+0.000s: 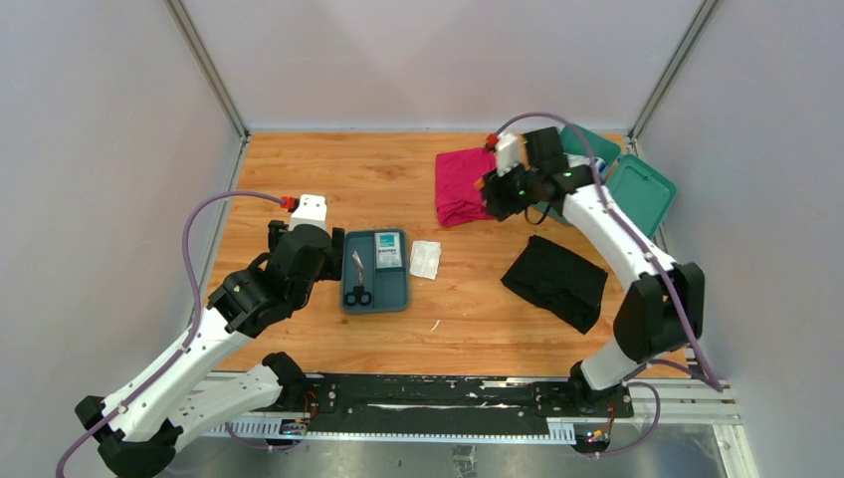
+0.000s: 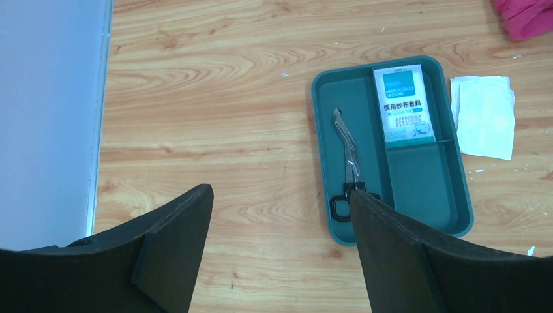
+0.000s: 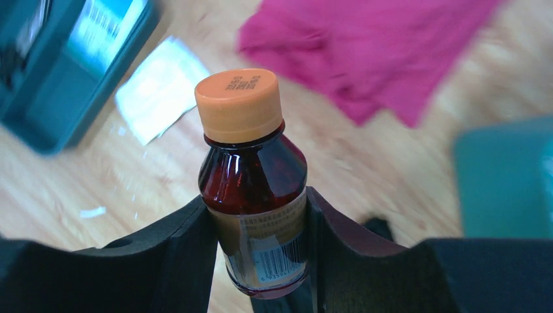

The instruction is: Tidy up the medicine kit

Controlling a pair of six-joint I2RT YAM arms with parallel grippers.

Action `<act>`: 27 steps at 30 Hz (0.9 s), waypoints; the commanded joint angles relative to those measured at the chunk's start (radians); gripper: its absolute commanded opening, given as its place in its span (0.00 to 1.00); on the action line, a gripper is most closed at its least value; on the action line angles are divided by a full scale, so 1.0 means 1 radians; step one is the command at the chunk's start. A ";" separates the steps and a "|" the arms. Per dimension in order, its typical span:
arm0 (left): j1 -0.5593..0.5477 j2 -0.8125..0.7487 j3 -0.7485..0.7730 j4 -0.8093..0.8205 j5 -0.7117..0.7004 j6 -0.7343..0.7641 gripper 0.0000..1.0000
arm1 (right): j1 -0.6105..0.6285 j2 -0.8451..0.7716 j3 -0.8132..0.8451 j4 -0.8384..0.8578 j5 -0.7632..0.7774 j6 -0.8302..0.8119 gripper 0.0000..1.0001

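Now: R fingers (image 3: 186, 251) clamp brown bottle (image 3: 254, 176) by pink cloth (image 3: 378, 52); L fingers (image 2: 176, 241) wide, beside tray (image 2: 420, 195) w/ scissors (image 2: 349, 163).

From above, the right arm (image 1: 609, 227) hid part of your medicine kit (image 1: 647, 194) at the worktop's (image 1: 358, 179) far right corner; you could not read the bottle's (image 3: 253, 176) small label print.

Pink cloth (image 1: 462, 185), black cloth (image 1: 554, 281), white packet (image 1: 425, 259) beside tray (image 1: 390, 294) holding scissors (image 1: 357, 282), dressing pouch (image 1: 388, 251)
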 commanded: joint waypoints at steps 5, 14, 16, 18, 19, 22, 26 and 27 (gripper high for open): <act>-0.007 -0.004 -0.006 -0.001 -0.020 -0.009 0.82 | -0.267 -0.132 -0.014 0.270 0.261 0.500 0.17; -0.007 -0.009 -0.007 0.000 -0.016 -0.008 0.82 | -0.441 0.079 0.125 0.324 0.325 0.754 0.16; -0.007 -0.006 -0.006 0.000 -0.017 -0.008 0.82 | -0.460 0.140 0.174 0.317 0.324 0.773 0.16; -0.007 -0.004 -0.006 -0.001 -0.016 -0.009 0.82 | -0.472 0.214 0.234 0.295 0.327 0.782 0.16; -0.007 -0.005 -0.007 -0.001 -0.016 -0.009 0.82 | -0.475 0.245 0.264 0.278 0.334 0.784 0.16; -0.007 -0.008 -0.007 -0.002 -0.019 -0.008 0.82 | -0.479 0.322 0.341 0.232 0.367 0.793 0.18; -0.007 -0.009 -0.007 -0.002 -0.019 -0.009 0.82 | -0.481 0.390 0.374 0.209 0.373 0.816 0.24; -0.007 -0.008 -0.007 -0.002 -0.019 -0.010 0.82 | -0.481 0.405 0.379 0.206 0.373 0.819 0.28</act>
